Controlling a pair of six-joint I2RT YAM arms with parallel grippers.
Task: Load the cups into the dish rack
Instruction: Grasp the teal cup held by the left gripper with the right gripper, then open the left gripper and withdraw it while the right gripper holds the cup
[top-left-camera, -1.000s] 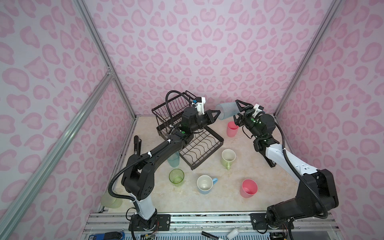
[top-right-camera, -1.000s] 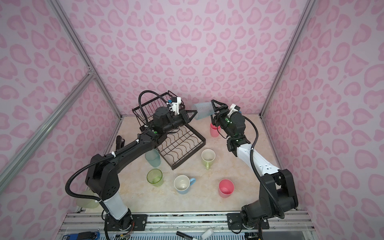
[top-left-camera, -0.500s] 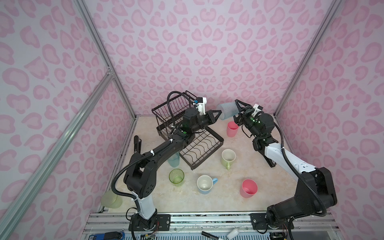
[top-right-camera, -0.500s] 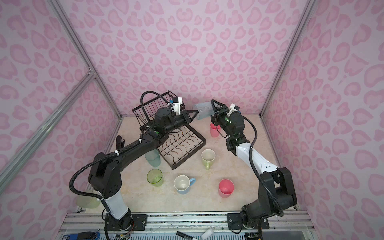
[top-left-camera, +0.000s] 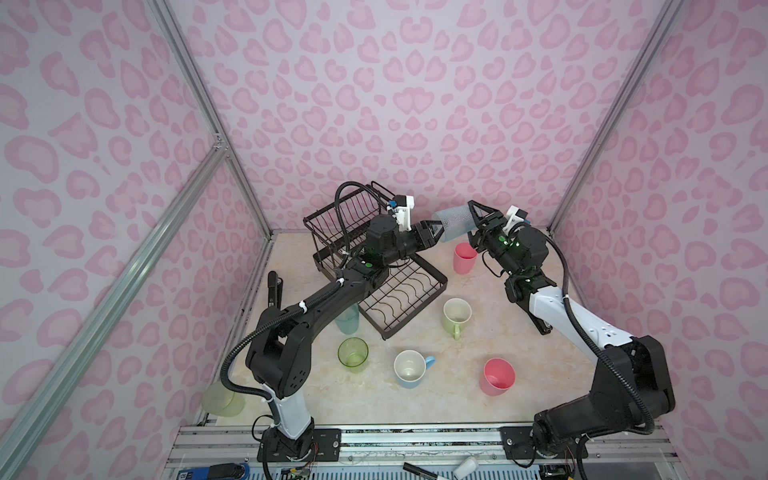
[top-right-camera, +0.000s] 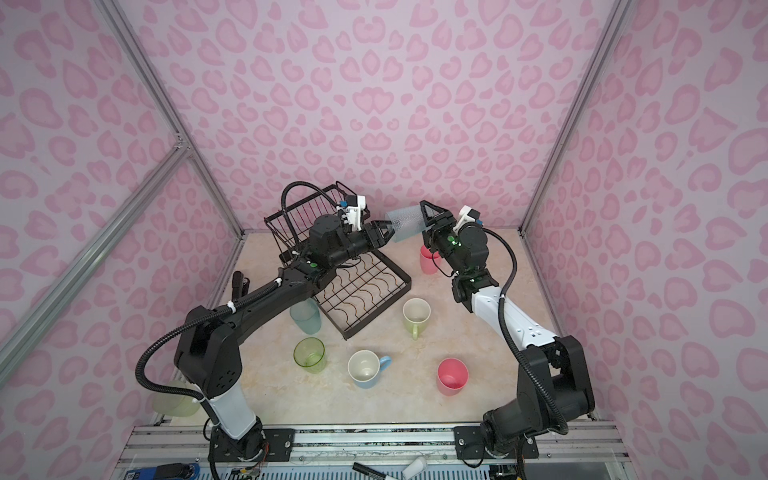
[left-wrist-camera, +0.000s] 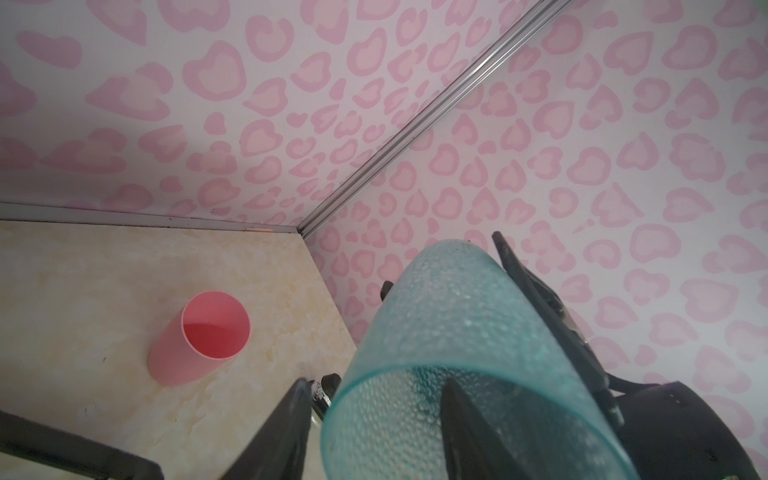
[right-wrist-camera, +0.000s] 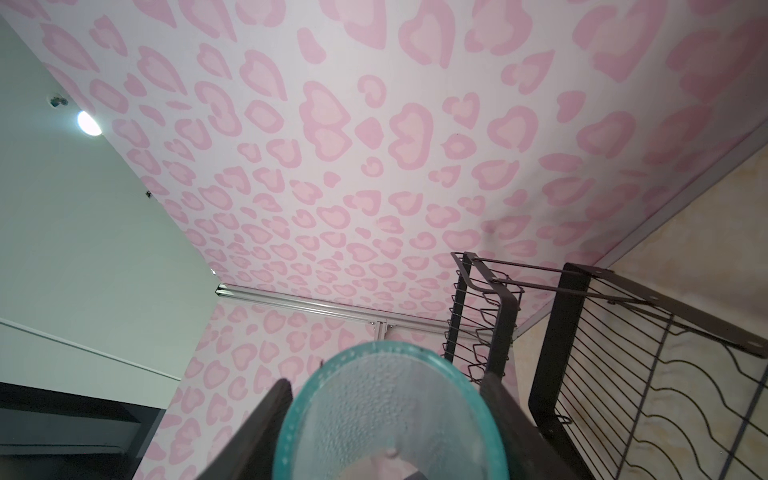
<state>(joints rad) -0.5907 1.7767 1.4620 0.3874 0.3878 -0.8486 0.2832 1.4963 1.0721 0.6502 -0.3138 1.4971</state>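
Two-tier dish rack (top-left-camera: 390, 291) sits at the back left of the table (top-left-camera: 519, 332). Right gripper (top-left-camera: 469, 222) clamps a frosted blue tumbler (top-left-camera: 451, 224) sideways in the air, just beside the rack. Left gripper (top-left-camera: 435, 233) is spread: one finger inside the tumbler's mouth, one outside.

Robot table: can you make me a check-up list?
Surface: beige marbled table.
Job's things: dish rack: no cups seen inside; frosted blue tumbler in the air; on the table: second blue tumbler, back pink cup, front pink cup, lime mug, light-blue mug, green tumbler; pale green tumbler at front left corner.
Clutter: marker, white container on front rail.
Grippers: right gripper grips the raised tumbler; left gripper's jaws open astride its rim.
Cables: left hose, right hose, both black.
Surroundings: pink heart-print walls, metal frame.
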